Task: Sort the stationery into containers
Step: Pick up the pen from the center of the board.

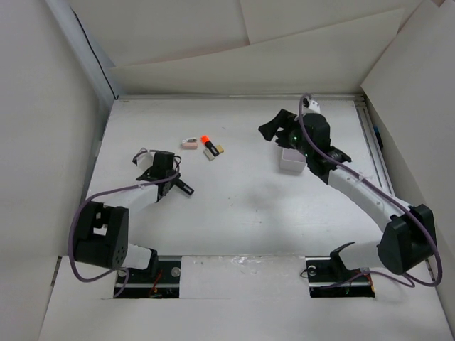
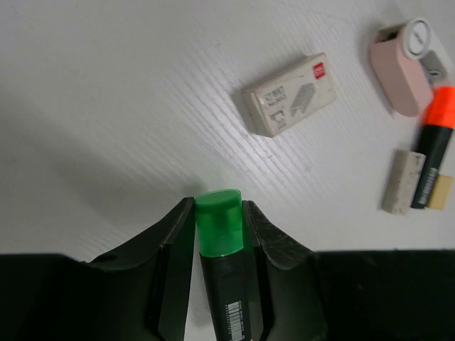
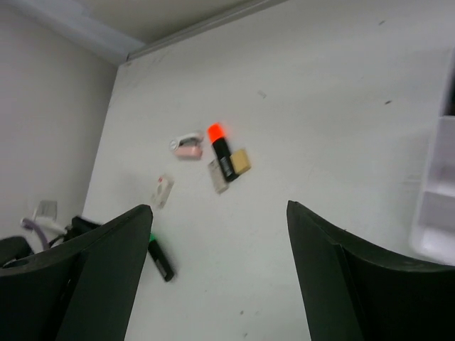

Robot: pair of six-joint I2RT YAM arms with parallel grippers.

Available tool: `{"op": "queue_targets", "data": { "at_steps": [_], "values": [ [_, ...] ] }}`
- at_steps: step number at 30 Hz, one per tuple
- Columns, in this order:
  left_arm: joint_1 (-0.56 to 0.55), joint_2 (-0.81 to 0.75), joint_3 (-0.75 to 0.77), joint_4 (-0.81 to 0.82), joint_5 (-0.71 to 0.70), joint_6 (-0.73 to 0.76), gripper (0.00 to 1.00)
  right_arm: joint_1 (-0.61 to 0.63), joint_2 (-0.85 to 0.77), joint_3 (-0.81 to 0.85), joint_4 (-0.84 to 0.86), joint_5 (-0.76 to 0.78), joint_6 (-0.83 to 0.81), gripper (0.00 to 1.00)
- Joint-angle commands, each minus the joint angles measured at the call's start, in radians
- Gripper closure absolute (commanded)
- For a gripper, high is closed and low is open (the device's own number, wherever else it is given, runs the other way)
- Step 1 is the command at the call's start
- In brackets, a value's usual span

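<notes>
My left gripper (image 1: 170, 179) is shut on a black marker with a green cap (image 2: 219, 224), low over the table's left side. The cap sits between the fingertips. Ahead of it lie a small white printed box (image 2: 290, 94), a pink item (image 2: 402, 67), an orange-capped marker (image 2: 435, 142), a grey eraser block (image 2: 403, 181) and a beige block (image 2: 441, 192). The same cluster shows around the orange-capped marker (image 1: 208, 147) in the top view. My right gripper (image 3: 220, 220) hangs open and empty beside the white container (image 1: 290, 162), whose wall shows at the right edge (image 3: 437, 213).
White walls enclose the table on the left, back and right. A rail (image 1: 370, 135) runs along the right edge. Both arm bases stand at the near edge, with purple cables looping from them.
</notes>
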Motion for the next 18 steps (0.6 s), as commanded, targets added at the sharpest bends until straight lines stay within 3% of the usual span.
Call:
{"op": "queue_targets", "data": {
  "at_steps": [1,3,5,6,9,11,12,13,17,18],
  "values": [
    [0.002,-0.09,-0.052,0.103,0.071,0.067,1.0,0.097,-0.028,0.003,0.02,-0.068,0.001,0.18],
    [0.002,-0.122,-0.077,0.177,0.108,0.087,1.0,0.139,-0.018,-0.007,0.02,-0.086,0.001,0.2],
    [0.002,-0.167,-0.108,0.223,0.156,0.114,1.0,0.18,-0.006,-0.02,0.03,-0.126,0.001,0.32],
    [0.002,-0.178,-0.108,0.266,0.176,0.124,1.0,0.191,0.005,-0.03,0.044,-0.142,0.001,0.57],
    [0.002,-0.211,-0.135,0.336,0.249,0.158,1.0,0.225,0.026,-0.03,0.044,-0.221,-0.013,0.87],
    [0.002,-0.224,-0.144,0.366,0.306,0.173,1.0,0.248,0.038,-0.039,0.075,-0.284,-0.032,0.87],
    [0.002,-0.233,-0.185,0.469,0.367,0.187,1.0,0.276,0.051,-0.052,0.119,-0.372,-0.041,0.69],
    [0.002,-0.233,-0.186,0.47,0.368,0.187,1.0,0.276,0.063,-0.052,0.119,-0.373,-0.041,0.69],
    [0.002,-0.224,-0.215,0.577,0.476,0.187,1.0,0.285,0.119,-0.052,0.203,-0.453,-0.021,0.36],
    [0.002,-0.215,-0.215,0.591,0.516,0.187,1.0,0.285,0.138,-0.04,0.204,-0.462,-0.021,0.32]
  ]
}}
